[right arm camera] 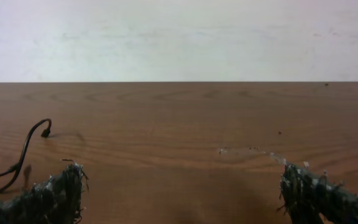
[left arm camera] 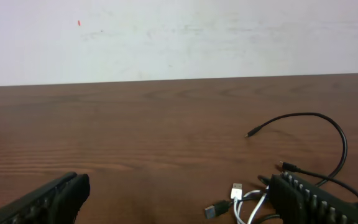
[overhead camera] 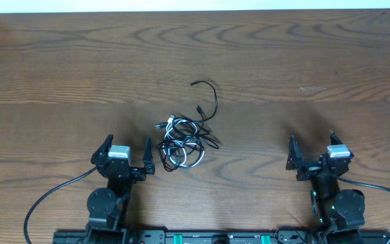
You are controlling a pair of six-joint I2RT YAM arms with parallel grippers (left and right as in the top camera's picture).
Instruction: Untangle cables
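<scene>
**Table** (overhead camera: 283, 61): dark wood grain, filling the overhead view. A pale wall (left arm camera: 166, 37) stands behind its far edge in both wrist views.

**Cables** (overhead camera: 181, 139): one tangled heap, just left of centre in the overhead view, lying on the table.
- White cable (overhead camera: 175, 160): looped in the lower part of the heap. In the left wrist view it shows at lower right (left arm camera: 253, 202), with a pale plug and a dark flat plug beside it.
- Black cables (overhead camera: 214, 102): wound through the white one. One strand arcs out of the heap toward the upper centre and ends in a small plug. In the left wrist view this arc (left arm camera: 342, 140) sits at right. In the right wrist view its plug end (right arm camera: 45, 132) shows at far left.

**Left gripper** (overhead camera: 127, 146): lower left of the overhead view. Jaws wide apart, nothing between them. Its right finger lies just beside the heap's lower left edge. In its own camera (left arm camera: 179, 205) the fingers sit in the two lower corners, the right one in front of the cables; contact cannot be told.

**Right gripper** (overhead camera: 312, 146): lower right of the overhead view, well apart from the heap. Jaws wide apart, holding nothing. In its own camera (right arm camera: 182, 199) there is only bare table between the fingers.

**Thick cords** (overhead camera: 53, 193): black, curving from the grippers outward and down to the bottom edge.
</scene>
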